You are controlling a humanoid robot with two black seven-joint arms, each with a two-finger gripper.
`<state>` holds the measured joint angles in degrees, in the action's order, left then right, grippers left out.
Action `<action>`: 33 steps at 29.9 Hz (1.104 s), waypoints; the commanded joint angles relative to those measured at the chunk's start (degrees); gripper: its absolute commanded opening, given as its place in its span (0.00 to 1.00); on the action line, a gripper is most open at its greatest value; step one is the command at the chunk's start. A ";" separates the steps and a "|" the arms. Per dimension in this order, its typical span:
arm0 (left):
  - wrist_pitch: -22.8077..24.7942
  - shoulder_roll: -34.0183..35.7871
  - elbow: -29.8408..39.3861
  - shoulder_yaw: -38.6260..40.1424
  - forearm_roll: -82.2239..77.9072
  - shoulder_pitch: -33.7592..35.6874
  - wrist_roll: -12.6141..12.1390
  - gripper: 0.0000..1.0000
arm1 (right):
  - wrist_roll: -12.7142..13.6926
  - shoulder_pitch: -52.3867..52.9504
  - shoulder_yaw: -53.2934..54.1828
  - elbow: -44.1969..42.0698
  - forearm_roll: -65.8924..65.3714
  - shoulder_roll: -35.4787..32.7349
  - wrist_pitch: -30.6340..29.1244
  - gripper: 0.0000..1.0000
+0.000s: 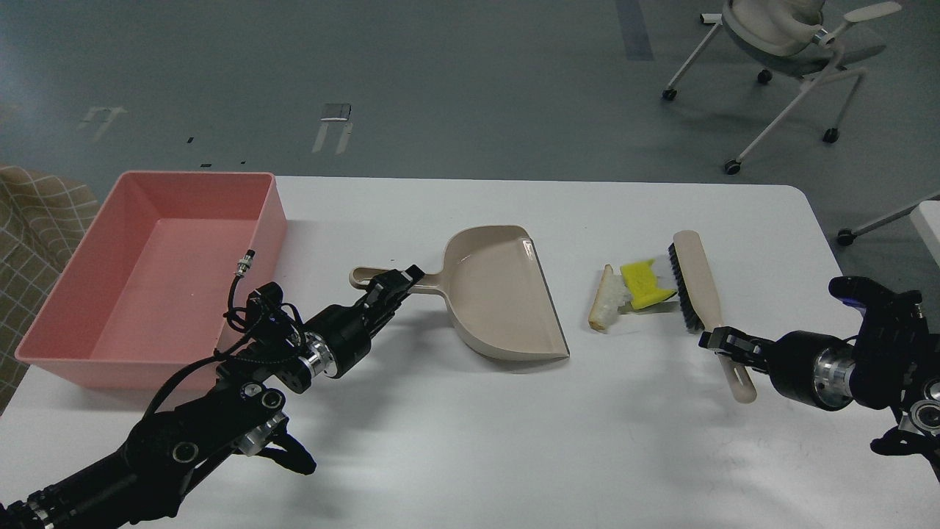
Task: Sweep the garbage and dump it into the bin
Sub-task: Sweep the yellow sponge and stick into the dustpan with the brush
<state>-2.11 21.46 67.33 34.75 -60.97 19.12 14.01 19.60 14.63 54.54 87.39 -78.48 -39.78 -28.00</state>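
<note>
The garbage lies mid-table: a yellow sponge chunk [642, 283] and an off-white stick piece [604, 300] just left of it. My right gripper [721, 342] is shut on the handle of the beige brush [695, 279], whose black bristles touch the sponge's right side. My left gripper [391, 282] is shut on the handle of the beige dustpan [503, 294], whose open mouth faces the garbage from the left with a small gap. The pink bin [59, 316] stands at the table's far left and looks empty.
The white table [514, 441] ends at its right edge near my right arm. A rolling chair [786, 44] stands on the grey floor beyond the table. A checked fabric [29, 213] shows left of the bin.
</note>
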 commanded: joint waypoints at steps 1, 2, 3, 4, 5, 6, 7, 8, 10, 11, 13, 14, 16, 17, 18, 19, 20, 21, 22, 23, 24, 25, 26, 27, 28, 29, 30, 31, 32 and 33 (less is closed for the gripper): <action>0.00 -0.19 0.00 -0.04 -0.03 0.04 -0.04 0.14 | 0.00 0.05 -0.74 0.24 -0.01 0.93 0.00 0.00; 0.00 -0.36 -0.09 -0.04 -0.03 0.13 -0.04 0.14 | 0.00 0.22 -0.92 0.24 -0.01 1.37 0.00 0.00; 0.00 -0.45 0.00 -0.04 -0.11 0.13 -0.04 0.14 | 0.09 0.31 -1.19 0.32 -0.01 2.07 0.00 0.00; 0.00 -0.45 0.00 -0.04 -0.03 0.13 -0.04 0.14 | 0.09 0.31 -1.19 0.41 -0.01 2.25 0.00 0.00; 0.00 -0.45 0.00 -0.04 -0.11 0.13 -0.04 0.14 | 0.09 0.40 -1.19 0.59 -0.01 2.52 0.00 0.00; 0.00 -0.45 0.00 -0.04 -0.03 0.13 -0.04 0.14 | 0.09 0.40 -1.27 0.59 -0.01 3.04 0.00 0.00; 0.00 -0.45 0.00 -0.04 -0.03 0.04 -0.04 0.14 | 0.18 0.40 -1.36 0.68 -0.01 4.00 0.00 0.00; 0.00 -0.45 0.00 -0.04 -0.03 0.04 0.05 0.14 | 0.35 0.40 -1.36 0.68 -0.01 4.62 0.00 0.00; 0.00 -0.45 0.00 0.05 -0.03 0.04 0.05 0.14 | 1.58 0.58 -1.36 0.85 -0.01 6.64 0.00 0.00; 0.00 -0.45 0.00 0.05 -0.03 0.04 0.05 0.14 | 1.59 0.58 -1.36 0.85 -0.01 6.65 0.00 0.00; 0.00 -0.54 0.00 0.05 -0.03 0.13 0.05 0.14 | 2.20 0.84 -1.36 0.85 -0.01 8.66 0.00 0.00; 0.00 -0.54 0.00 0.05 -0.03 0.13 0.05 0.14 | 2.29 1.01 -1.36 0.85 -0.01 9.11 0.00 0.00; 0.00 -0.63 0.00 0.05 -0.03 0.30 0.14 0.14 | 2.55 2.33 -3.02 0.76 -0.10 10.86 0.00 0.00; 0.00 -0.63 0.00 0.05 -0.03 0.31 0.14 0.14 | 2.55 2.33 -3.03 0.76 -0.10 10.87 0.00 0.00; 0.00 -0.80 0.09 0.05 -0.03 0.31 0.14 0.14 | 2.99 3.73 -4.34 0.76 -0.10 11.39 0.00 0.00; 0.00 -0.98 0.09 0.05 -0.03 0.39 0.14 0.14 | 3.08 4.35 -4.87 0.76 -0.10 11.74 0.00 0.00; 0.08 -1.15 0.09 0.05 -0.03 0.57 0.14 0.14 | 3.08 5.31 -5.66 0.76 -0.01 12.62 0.00 0.00; 0.08 -1.16 0.09 0.05 -0.03 0.57 0.23 0.14 | 3.17 5.76 -5.84 0.76 -0.01 13.50 0.00 0.00; 0.08 -1.16 0.00 0.05 -0.03 0.57 0.23 0.14 | 3.17 5.94 -5.93 0.68 -0.01 13.94 0.00 0.00; 0.17 -1.07 0.09 0.05 0.06 0.57 0.32 0.14 | 3.43 6.20 -5.93 0.59 -0.01 14.73 0.00 0.00; 0.17 -0.98 0.09 0.05 0.06 0.57 0.32 0.14 | 3.52 6.37 -6.02 0.41 -0.01 15.00 0.00 0.00; 0.17 -0.89 0.09 0.05 0.06 0.57 0.40 0.14 | 3.52 6.64 -6.20 0.24 -0.01 15.35 0.00 0.00; 0.17 -0.81 0.09 0.05 0.15 0.57 0.49 0.14 | 3.61 7.16 -6.63 -0.02 -0.10 16.48 0.00 0.00; 0.17 -0.89 0.09 0.05 0.24 0.57 0.49 0.14 | 3.87 7.43 -7.42 -0.20 -0.10 17.62 0.00 0.00; 0.17 -0.98 0.09 0.05 0.24 0.57 0.49 0.14 | 4.22 7.61 -8.47 -0.20 -0.10 18.42 0.00 0.00; 0.17 -0.98 0.09 0.05 0.24 0.57 0.49 0.14 | 4.31 7.61 -8.83 -0.20 -0.10 18.51 0.00 0.00; 0.17 -1.07 0.17 0.05 0.24 0.57 0.49 0.14 | 4.31 7.61 -9.10 -0.12 -0.10 18.69 0.00 0.00; 0.17 -1.07 0.17 0.05 0.32 0.48 0.58 0.14 | 4.31 7.69 -9.27 -0.03 -0.10 18.95 0.00 0.00; 0.17 -0.98 0.26 0.14 0.33 0.48 0.58 0.14 | 4.31 7.70 -9.27 -0.03 -0.10 19.39 0.00 0.00; 0.17 -0.98 0.26 0.14 0.41 0.48 0.58 0.14 | 4.31 7.70 -9.27 -0.03 -0.10 19.57 0.00 0.00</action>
<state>-1.92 20.47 67.48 34.80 -60.69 19.69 14.54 23.86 22.25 45.58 87.27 -78.55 -21.03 -27.99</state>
